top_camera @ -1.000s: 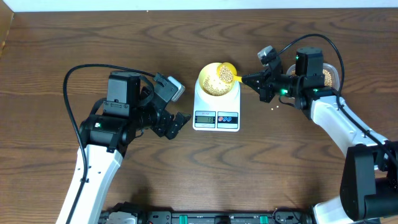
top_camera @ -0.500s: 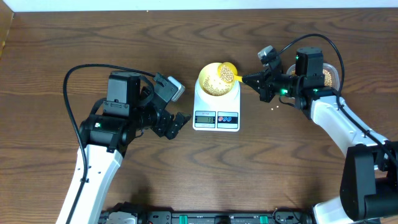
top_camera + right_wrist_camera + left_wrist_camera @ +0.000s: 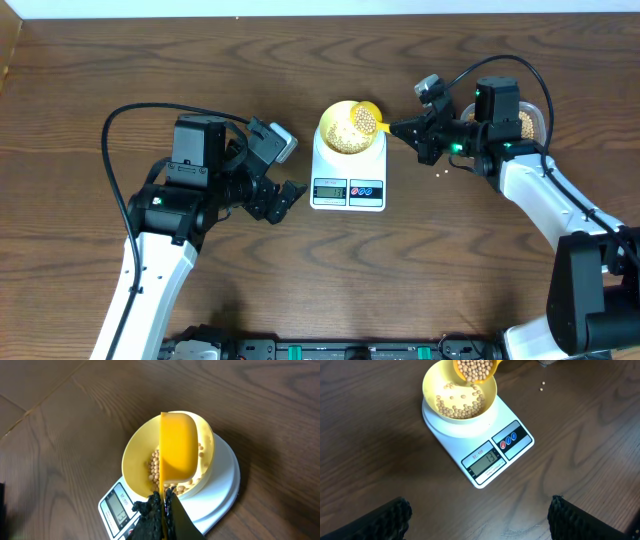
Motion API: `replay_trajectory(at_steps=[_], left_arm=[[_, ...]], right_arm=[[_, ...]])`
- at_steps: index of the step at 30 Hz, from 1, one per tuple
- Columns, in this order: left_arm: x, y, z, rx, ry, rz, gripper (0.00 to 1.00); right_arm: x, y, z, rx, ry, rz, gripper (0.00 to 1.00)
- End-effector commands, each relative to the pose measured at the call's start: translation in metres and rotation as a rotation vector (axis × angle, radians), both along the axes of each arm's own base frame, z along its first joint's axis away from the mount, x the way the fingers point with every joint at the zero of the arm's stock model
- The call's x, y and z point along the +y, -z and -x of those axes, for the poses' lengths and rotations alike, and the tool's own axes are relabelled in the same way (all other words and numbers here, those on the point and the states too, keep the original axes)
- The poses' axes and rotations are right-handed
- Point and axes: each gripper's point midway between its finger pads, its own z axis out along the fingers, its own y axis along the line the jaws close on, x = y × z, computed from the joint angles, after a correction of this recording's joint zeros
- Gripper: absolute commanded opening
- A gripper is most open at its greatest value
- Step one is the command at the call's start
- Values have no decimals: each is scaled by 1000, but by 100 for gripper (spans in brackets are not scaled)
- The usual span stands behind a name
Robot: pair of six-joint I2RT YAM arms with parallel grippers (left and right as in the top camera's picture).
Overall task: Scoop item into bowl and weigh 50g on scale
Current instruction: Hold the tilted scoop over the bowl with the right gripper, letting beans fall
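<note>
still, the right gripper (image 3: 164,510) clamps the mostly hidden handle of the yellow scoop (image 3: 177,452); left gripper (image 3: 481,517) gapes empty; nothing has moved.

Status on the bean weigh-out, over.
Left gripper open, clear of scale. Right gripper shut on scoop, held over bowl on scale, beans in both. Stray beans on table, nothing blocking pour.

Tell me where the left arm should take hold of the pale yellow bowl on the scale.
Probably best: take the rim of the bowl on the side nearest the left gripper, from above, one of the fingers inside the wall, one outside. It sits upright with beans lying low, and the scoop covers the opposite rim.
</note>
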Motion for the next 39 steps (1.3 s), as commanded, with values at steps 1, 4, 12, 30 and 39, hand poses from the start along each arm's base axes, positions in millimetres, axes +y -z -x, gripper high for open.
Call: replay_trajectory(at_steps=[1,4,12,30,39], left_arm=[[-3,2,1,0,20,3,89],[-3,2,1,0,20,3,89],[-3,2,1,0,20,3,89],[-3,2,1,0,20,3,89],[-3,2,1,0,20,3,89]], right_arm=[[2,3,0,-5,-8,14,1],[2,3,0,-6,-8,14,1],[2,3,0,-5,-8,14,1],[1,4,-1,-7,-2,20,1],[0,5,-4,-66,-16,59,1]])
